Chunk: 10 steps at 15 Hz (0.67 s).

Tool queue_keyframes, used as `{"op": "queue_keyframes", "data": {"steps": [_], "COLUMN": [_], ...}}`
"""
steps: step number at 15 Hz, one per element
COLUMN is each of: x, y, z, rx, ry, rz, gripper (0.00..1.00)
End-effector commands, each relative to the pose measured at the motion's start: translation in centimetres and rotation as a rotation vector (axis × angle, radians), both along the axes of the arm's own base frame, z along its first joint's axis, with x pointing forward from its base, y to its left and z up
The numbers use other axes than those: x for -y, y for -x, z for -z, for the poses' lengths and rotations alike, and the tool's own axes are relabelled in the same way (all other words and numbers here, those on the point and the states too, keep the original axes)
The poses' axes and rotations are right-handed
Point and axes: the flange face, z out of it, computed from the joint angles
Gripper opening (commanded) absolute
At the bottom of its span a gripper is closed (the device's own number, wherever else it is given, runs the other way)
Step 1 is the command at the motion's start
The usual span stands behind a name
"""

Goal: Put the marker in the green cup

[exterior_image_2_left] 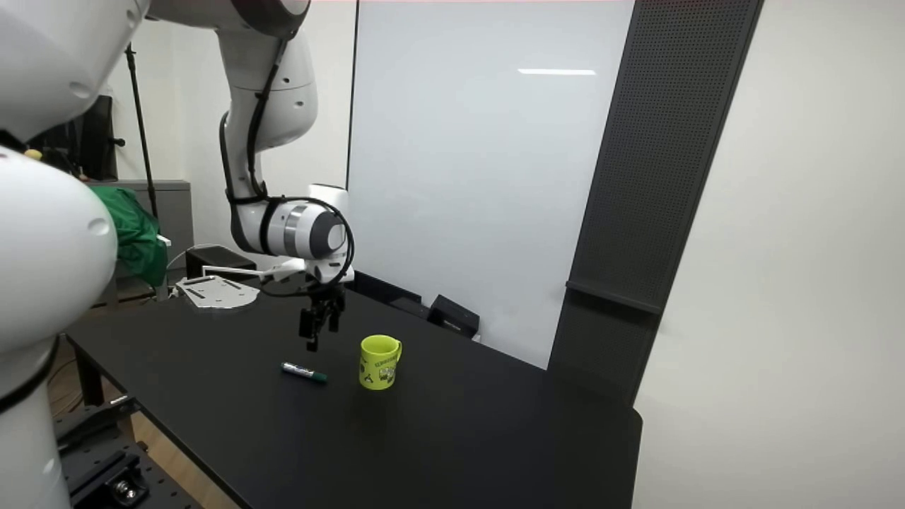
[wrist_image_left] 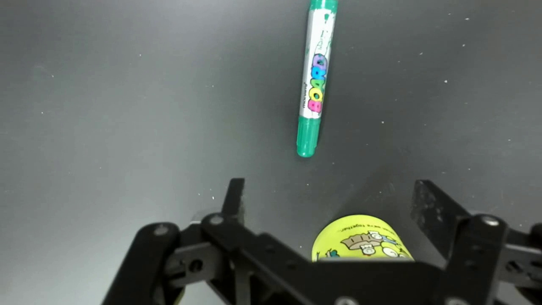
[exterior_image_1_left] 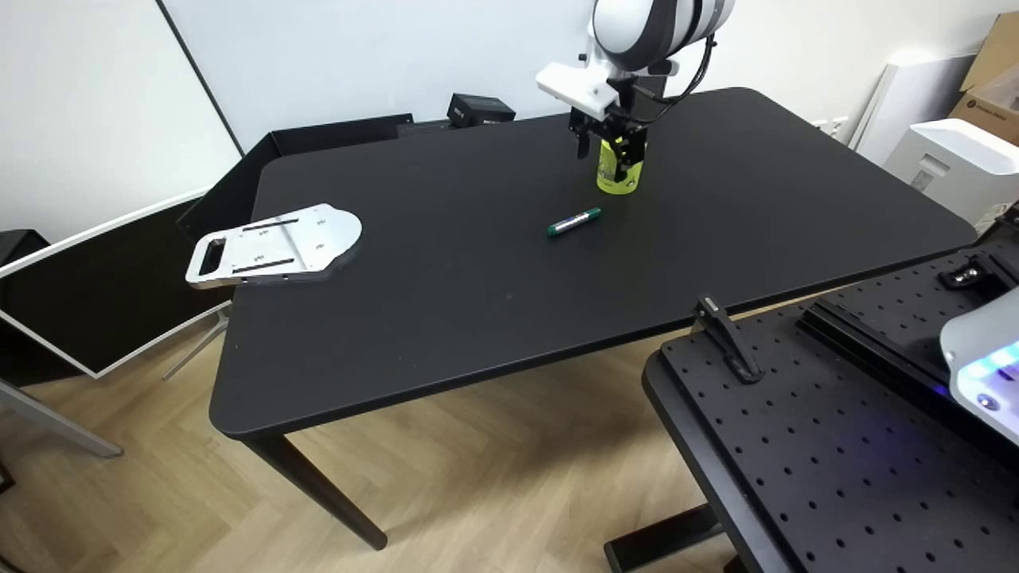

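- Currently, the marker lies flat on the black table, near the green cup and apart from it.
- Marker, wrist view: one end is cut off by the top border; the green end in full view points toward the gripper.
- Gripper state: fingers spread wide, tabletop visible between the tips; the marker lies outside the grip.
- Green cup: upright, opening upward; the inside floor is concealed by the near wall.
- Green cup, wrist view: the gripper body covers most of it; an arc of printed wall shows. In an exterior view, the gripper also masks much of the rim of the green cup; in an exterior view, a gap separates the gripper from the cup.
- Working room: tabletop surrounds the marker on every side. A long stretch runs toward the white plate, whose slotted end projects past the table's short edge.
- Table edges: marker and cup sit well inside them. A perforated bench stands beside one long edge; a black box and a whiteboard stand behind the opposite one.
- Robot arm: cut off by the picture border in both exterior views.
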Motion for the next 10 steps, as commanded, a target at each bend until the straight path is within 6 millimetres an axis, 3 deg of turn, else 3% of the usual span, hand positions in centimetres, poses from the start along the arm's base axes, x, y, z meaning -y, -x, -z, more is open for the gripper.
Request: {"op": "queue_keyframes", "data": {"steps": [1,6,10], "x": [0.1,0.1,-0.1], "y": [0.0,0.0,1.0], "z": [0.1,0.2,2.2], "rx": [-0.002,-0.002,0.023], "ry": [0.000,0.000,0.014], "rz": [-0.002,-0.003,0.078], "gripper": [1.00,1.00,1.00]}}
